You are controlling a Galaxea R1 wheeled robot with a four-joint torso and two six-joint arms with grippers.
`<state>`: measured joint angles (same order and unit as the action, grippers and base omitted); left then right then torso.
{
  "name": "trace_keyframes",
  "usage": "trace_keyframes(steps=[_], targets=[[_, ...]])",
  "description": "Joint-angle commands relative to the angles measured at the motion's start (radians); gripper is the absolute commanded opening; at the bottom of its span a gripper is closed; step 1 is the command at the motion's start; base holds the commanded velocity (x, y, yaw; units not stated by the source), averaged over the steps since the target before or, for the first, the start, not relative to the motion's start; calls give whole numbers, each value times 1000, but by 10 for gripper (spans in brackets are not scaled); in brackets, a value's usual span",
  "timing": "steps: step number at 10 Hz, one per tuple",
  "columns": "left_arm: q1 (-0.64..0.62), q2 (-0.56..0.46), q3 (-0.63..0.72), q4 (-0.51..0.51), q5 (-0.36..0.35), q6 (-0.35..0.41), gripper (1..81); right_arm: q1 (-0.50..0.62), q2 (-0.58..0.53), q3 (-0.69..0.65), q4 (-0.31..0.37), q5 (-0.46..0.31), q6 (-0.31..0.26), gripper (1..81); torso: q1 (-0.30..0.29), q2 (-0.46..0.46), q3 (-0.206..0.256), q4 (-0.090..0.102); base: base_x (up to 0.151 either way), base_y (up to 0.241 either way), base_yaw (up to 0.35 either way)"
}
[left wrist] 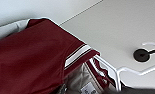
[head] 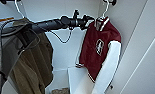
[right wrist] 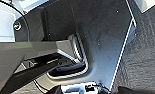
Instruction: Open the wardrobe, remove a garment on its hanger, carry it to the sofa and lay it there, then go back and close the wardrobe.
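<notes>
A: Reading from the left, we see the olive-brown jacket (head: 34, 65) hanging in the open wardrobe (head: 133, 37), then our left arm reaching across to the collar of the garment (head: 99, 50).

B: And the left end effector (head: 89, 21) sits right at the hanger (head: 104, 11), which hooks over the rail (head: 110, 2). It is released; the wrist view gives us collar and white hanger arm (left wrist: 110, 68).

A: Then we judge the step is reaching to grip near the hook's neck, not the fabric.

B: Agreed. We want to lift straight up off the rail, keeping the shoulders level so the jacket stays seated. The right end effector is released too.
</notes>
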<state>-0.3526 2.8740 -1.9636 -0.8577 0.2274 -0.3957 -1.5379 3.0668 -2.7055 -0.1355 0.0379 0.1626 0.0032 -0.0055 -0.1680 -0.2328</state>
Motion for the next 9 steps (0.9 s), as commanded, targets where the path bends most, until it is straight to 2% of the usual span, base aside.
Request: trace_keyframes(steps=[1,3,5,6,8,9], targets=[[-220,44,-55,-57,-7,-12,811,18,2,1,17,-56,2,811,0,0,0,0,0,0,0],[-233,51,-54,-57,-7,-12,811,18,2,4,17,-56,2,811,0,0,0,0,0,0,0],[-237,44,-51,-55,-8,-12,811,18,3,3,17,-56,2,811,0,0,0,-95,0,0,0],[-237,41,-49,-55,-14,-12,811,18,3,3,17,-56,2,811,0,0,0,-24,0,0,0],[-234,39,-52,-57,-25,-18,811,15,3,1,17,-56,2,811,0,0,0,-79,0,0,0],[-230,44,-51,-55,-74,-41,811,14,3,3,17,-56,2,811,0,0,0,-93,0,0,0]])
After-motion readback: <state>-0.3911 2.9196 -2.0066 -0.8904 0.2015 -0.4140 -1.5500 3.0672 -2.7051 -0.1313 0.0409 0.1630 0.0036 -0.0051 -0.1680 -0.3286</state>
